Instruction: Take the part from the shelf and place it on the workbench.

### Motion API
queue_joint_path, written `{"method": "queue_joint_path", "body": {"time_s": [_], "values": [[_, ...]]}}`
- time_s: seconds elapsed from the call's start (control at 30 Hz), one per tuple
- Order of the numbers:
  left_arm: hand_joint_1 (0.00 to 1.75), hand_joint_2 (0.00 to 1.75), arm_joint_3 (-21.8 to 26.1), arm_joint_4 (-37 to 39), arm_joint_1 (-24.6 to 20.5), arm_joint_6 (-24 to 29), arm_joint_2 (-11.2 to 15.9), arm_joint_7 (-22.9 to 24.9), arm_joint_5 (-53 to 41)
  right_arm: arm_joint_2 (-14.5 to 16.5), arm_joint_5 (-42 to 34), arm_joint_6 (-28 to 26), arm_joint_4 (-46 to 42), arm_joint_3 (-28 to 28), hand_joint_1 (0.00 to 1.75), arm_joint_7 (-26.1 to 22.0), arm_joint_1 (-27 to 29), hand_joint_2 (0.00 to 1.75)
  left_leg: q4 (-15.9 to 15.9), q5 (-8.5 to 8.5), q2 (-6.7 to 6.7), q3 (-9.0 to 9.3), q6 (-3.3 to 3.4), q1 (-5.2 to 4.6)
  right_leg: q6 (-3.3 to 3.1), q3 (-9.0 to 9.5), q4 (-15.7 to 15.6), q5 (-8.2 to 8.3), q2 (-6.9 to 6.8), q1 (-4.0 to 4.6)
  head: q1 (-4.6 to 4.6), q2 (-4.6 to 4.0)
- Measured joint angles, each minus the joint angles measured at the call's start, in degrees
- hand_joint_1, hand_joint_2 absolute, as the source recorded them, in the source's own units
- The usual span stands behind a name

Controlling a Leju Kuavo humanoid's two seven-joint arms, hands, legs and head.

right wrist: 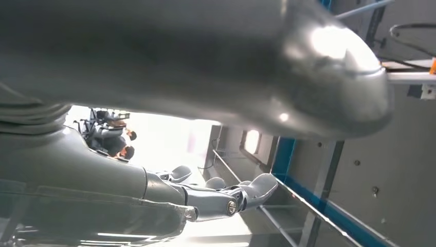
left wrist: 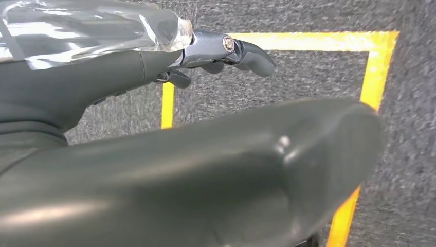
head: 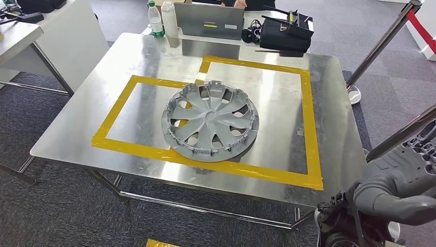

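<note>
Grey carpet (head: 61, 206) runs under a steel bench (head: 82, 128) whose top is marked with yellow tape (head: 216, 167) in a stepped outline; the part (head: 210, 121) — a grey wheel cover with spokes and oval openings — lies flat on the bench, inside the taped area, its near edge touching the front strip of tape. At the far end of the bench stand a bottle with a green cap (head: 156, 19), a white bottle (head: 169, 19) just beside it, a grey laptop (head: 209, 20) and a black bag (head: 286, 34); a person's hand (head: 239, 4) shows behind the laptop; a slanted stanchion post (head: 383, 43) stands off to the right of the bench.

The right hand (head: 401, 193) sits low at the near right corner, clear of the bench and well apart from the part; in its wrist view the fingers (right wrist: 254, 188) reach out nearly straight with nothing between them and the thumb. The left hand (left wrist: 216, 170) hangs over carpet marked with a yellow floor line (left wrist: 375, 67); its fingers (left wrist: 247, 54) are loosely extended, thumb apart — it holds nothing.
</note>
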Motion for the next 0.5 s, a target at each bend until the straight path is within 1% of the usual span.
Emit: {"method": "queue_joint_path", "body": {"time_s": [0.03, 0.07, 0.1, 0.13, 0.17, 0.2, 0.23, 0.27, 0.3, 0.37, 0.4, 0.43, 0.47, 0.5], "values": [[0.0, 0.0, 0.0, 0.01, 0.03, 0.0, 0.0, 0.08, -0.03, -0.15, 0.01, -0.01, 0.0, -0.01, 0.0, 0.07, 0.23, 0.0, 0.03, 0.04, 0.07, -0.12, -0.02, 0.02, 0.19, -1.44, 3.8, -1.52, 0.0, -0.06, -0.02, 0.0], [0.0, 0.0, 0.0, 0.01, 0.05, 0.0, 0.0, 0.11, -0.04, -0.27, 0.01, -0.01, 0.0, -0.02, 0.0, 0.11, 0.44, 0.0, 0.07, 0.07, 0.14, -0.18, -0.06, 0.04, 0.33, -2.3, 6.35, -2.17, -0.01, -0.12, -0.02, 0.0], [0.0, 0.0, 0.0, 0.01, 0.06, 0.0, 0.0, 0.11, -0.04, -0.36, 0.01, -0.01, 0.0, -0.02, 0.0, 0.14, 0.57, 0.0, 0.13, 0.08, 0.2, -0.2, -0.12, 0.09, 0.42, -2.15, 6.8, -1.73, -0.02, -0.17, -0.04, 0.0], [0.0, 0.0, 0.0, 0.01, 0.05, 0.0, -0.01, 0.11, -0.05, -0.43, 0.01, -0.01, 0.0, -0.02, 0.0, 0.14, 0.62, 0.0, 0.25, 0.04, 0.22, -0.19, -0.22, 0.18, 0.47, -0.86, 4.79, -0.31, -0.04, -0.25, -0.03, 0.0], [0.0, 0.0, 0.0, 0.0, 0.04, 0.0, -0.03, 0.11, -0.05, -0.48, 0.01, 0.0, 0.0, -0.02, 0.0, 0.14, 0.63, 0.0, 0.46, -0.08, 0.22, -0.2, -0.42, 0.29, 0.52, 1.25, 1.0, 1.52, -0.1, -0.36, -0.03, 0.0], [0.0, 0.0, 0.0, -0.01, 0.03, 0.0, -0.01, 0.11, -0.06, -0.54, 0.01, -0.01, 0.02, -0.01, 0.0, 0.14, 0.62, 0.0, 0.73, -0.25, 0.19, -0.37, -0.72, 0.33, 0.56, 3.56, -2.85, 2.68, -0.15, -0.38, 0.0, 0.0], [0.0, 0.0, 0.0, -0.01, 0.02, 0.0, -0.01, 0.11, -0.06, -0.6, 0.01, -0.01, 0.03, -0.01, 0.0, 0.14, 0.64, 0.0, 1.03, -0.38, 0.14, -0.68, -1.09, 0.31, 0.38, 5.21, -5.86, 3.44, -0.16, -0.36, -0.01, 0.0], [0.0, 0.0, 0.0, -0.01, 0.01, 0.01, 0.0, 0.12, -0.06, -0.65, 0.0, -0.01, 0.04, -0.01, 0.0, 0.15, 0.67, 0.0, 1.3, -0.44, 0.1, -0.93, -1.46, 0.24, 0.09, 6.14, -7.68, 3.54, -0.16, -0.32, -0.03, 0.0], [0.0, 0.0, 0.0, -0.01, -0.02, 0.01, 0.01, 0.13, -0.06, -0.69, 0.01, -0.02, 0.05, 0.0, 0.0, 0.16, 0.7, 0.0, 1.47, -0.39, 0.07, -1.22, -1.81, 0.16, -0.3, 6.31, -8.16, 3.24, -0.1, -0.19, -0.07, 0.0], [0.0, 0.0, 0.0, -0.01, -0.07, 0.02, 0.01, 0.13, -0.06, -0.73, 0.02, -0.01, 0.04, 0.02, 0.0, 0.19, 0.74, 0.0, 1.72, -0.36, 0.02, -1.45, -2.38, 0.19, -1.15, 5.87, -8.49, 3.4, -0.05, -0.22, -0.11, 0.0], [0.0, 0.0, 0.0, -0.01, -0.09, 0.02, 0.02, 0.15, -0.08, -0.74, 0.03, -0.01, 0.04, 0.04, 0.0, 0.19, 0.74, 0.0, 2.26, -0.97, 0.01, -1.77, -2.7, 0.24, -1.57, 5.64, -8.57, 3.61, -0.08, -0.3, -0.16, 0.0], [0.0, 0.0, 0.0, -0.01, -0.1, 0.02, 0.01, 0.18, -0.14, -0.74, 0.04, -0.01, 0.04, 0.04, 0.0, 0.2, 0.75, 0.0, 3.72, -2.3, 0.0, -2.44, -2.99, 0.33, -2.01, 5.36, -8.67, 3.88, -0.15, -0.42, -0.21, 0.0], [0.0, 0.0, -0.01, -0.01, -0.12, 0.02, -0.01, 0.22, -0.23, -0.73, 0.05, -0.01, 0.04, 0.04, 0.0, 0.21, 0.78, 0.0, 6.29, -4.26, -0.02, -3.57, -3.27, 0.44, -2.43, 4.99, -8.73, 4.17, -0.24, -0.51, -0.26, 0.0], [0.0, 0.0, -0.01, -0.01, -0.13, 0.01, -0.03, 0.26, -0.35, -0.73, 0.08, -0.01, 0.04, 0.04, 0.0, 0.24, 0.86, 0.0, 9.77, -6.49, -0.01, -5.05, -3.48, 0.54, -2.72, 4.53, -8.72, 4.47, -0.3, -0.48, -0.34, 0.0]]}}
